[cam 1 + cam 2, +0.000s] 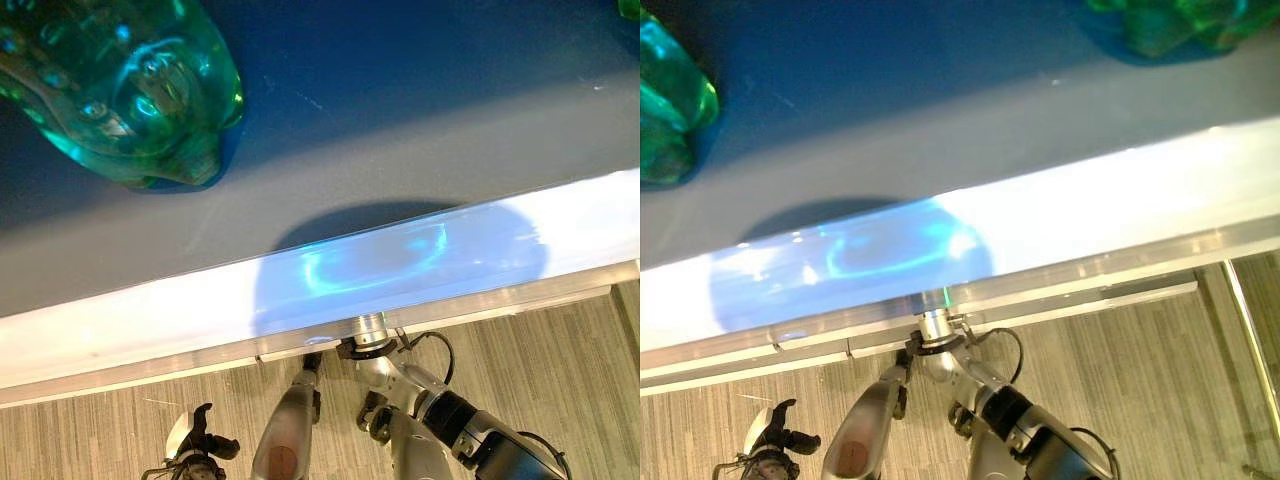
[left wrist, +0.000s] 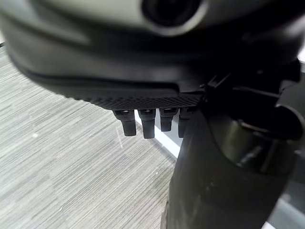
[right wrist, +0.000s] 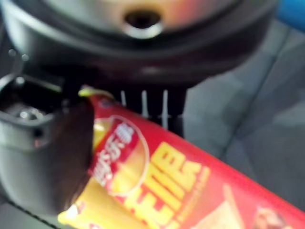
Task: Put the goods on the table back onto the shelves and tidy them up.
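Note:
A red and yellow snack pack (image 3: 167, 191) lies in my right hand (image 3: 66, 157), thumb curled across its end and fingers behind it. In the eye views my right arm reaches under the front edge of the blue shelf board (image 1: 420, 120), and the hand is hidden beneath it. A green plastic bottle (image 1: 130, 90) stands on the board at the back left. My left hand (image 1: 195, 445) hangs low over the floor at the lower left, its fingers (image 2: 143, 124) straight and holding nothing.
The board has a white, glossy front rim (image 1: 450, 270) running across the view. Another green bottle (image 1: 1180, 25) sits at the back right. Grey striped floor (image 1: 560, 370) lies below the rim.

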{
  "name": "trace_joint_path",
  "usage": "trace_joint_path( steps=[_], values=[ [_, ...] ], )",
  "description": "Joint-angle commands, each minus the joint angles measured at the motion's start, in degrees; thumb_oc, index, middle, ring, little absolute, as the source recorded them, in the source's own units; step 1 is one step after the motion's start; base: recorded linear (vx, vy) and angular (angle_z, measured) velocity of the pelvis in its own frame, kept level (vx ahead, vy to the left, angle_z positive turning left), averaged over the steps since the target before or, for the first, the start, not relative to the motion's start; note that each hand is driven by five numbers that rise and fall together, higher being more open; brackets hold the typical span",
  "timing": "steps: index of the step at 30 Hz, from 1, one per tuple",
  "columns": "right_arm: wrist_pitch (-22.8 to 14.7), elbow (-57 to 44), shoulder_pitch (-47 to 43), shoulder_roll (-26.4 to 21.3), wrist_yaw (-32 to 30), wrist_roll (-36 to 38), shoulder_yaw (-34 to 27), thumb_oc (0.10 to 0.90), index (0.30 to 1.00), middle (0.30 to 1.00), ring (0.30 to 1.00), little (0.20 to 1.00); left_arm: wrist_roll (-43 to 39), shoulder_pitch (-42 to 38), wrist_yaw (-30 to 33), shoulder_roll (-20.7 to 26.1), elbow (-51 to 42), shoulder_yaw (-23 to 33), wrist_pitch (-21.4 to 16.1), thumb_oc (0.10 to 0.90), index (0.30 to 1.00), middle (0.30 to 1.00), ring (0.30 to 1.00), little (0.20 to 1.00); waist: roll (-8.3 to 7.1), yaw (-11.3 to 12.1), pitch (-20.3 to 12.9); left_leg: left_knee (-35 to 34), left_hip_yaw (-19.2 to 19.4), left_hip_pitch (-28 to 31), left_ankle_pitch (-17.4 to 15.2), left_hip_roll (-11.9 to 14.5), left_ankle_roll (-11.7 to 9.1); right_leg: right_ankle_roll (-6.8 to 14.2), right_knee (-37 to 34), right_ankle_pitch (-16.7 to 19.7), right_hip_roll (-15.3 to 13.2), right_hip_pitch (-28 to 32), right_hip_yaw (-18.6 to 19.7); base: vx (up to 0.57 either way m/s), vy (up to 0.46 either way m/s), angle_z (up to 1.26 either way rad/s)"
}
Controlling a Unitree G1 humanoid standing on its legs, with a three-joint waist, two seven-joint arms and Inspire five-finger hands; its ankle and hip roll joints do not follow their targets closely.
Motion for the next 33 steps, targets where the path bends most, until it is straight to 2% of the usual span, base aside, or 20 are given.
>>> trace_joint_path(
  steps=[1, 2, 20, 31, 33],
  values=[
    [-7.65, -7.63, -3.67, 5.74, -3.16, -2.15, 2.82, 0.598, 0.596, 0.596, 0.596, 0.596, -0.14, 2.06, 4.06, 5.5, 1.47, -0.78, 0.08, 0.8, 0.9, 0.9, 0.9, 0.9, -0.45, -0.02, 1.52, 5.69, 0.78, -4.24, -4.01, -1.05, 1.27, 4.56, -8.65, 8.8, -3.33, 1.71, 3.92, 0.0, 0.0, 0.0],
    [-7.66, -7.61, -3.68, 5.75, -3.18, -2.16, 2.83, 0.8, 0.9, 0.9, 0.9, 0.9, -0.14, 2.06, 4.06, 5.5, 1.47, -0.77, 0.08, 0.8, 0.9, 0.9, 0.9, 0.9, -0.46, -0.02, 1.52, 5.71, 0.78, -4.26, -4.02, -1.05, 1.27, 4.56, -8.63, 8.78, -3.34, 1.69, 3.92, 0.0, 0.0, 0.0],
    [-9.15, -9.9, -2.3, 5.33, -4.12, -0.63, 1.8, 0.8, 0.9, 0.9, 0.9, 0.9, 1.77, 1.02, 6.22, 5.63, 0.84, -1.92, 0.64, 0.8, 0.9, 0.9, 0.9, 0.9, -1.63, -0.39, 0.06, 6.08, 0.99, -2.87, -4.47, -0.48, 1.3, 4.11, -7.71, 8.22, -3.2, 2.56, 3.95, 0.0, -0.007, 0.0],
    [-9.9, -13.51, 1.38, 3.62, -3.5, 0.16, -0.62, 0.8, 0.9, 0.9, 0.9, 0.9, 3.43, 4.4, 5.34, 4.83, 1.56, -1.47, 0.7, 0.8, 0.9, 0.9, 0.9, 0.9, -2.85, -1.18, -4.42, 2.99, 1.86, 1.75, -4.06, 0.15, 1.14, 4.34, -10.74, 8.76, -2.11, 6.22, 3.79, 0.03, -0.023, -0.07],
    [-9.88, -13.57, 1.44, 3.59, -3.47, 0.18, -0.61, 0.8, 0.9, 0.9, 0.9, 0.9, 3.44, 4.44, 5.34, 4.83, 1.55, -1.47, 0.7, 0.8, 0.9, 0.9, 0.9, 0.9, -2.84, -1.18, -4.43, 2.92, 1.87, 1.82, -4.04, 0.15, 1.14, 4.34, -10.78, 8.78, -2.1, 6.27, 3.79, 0.03, -0.014, -0.07]
  ],
)
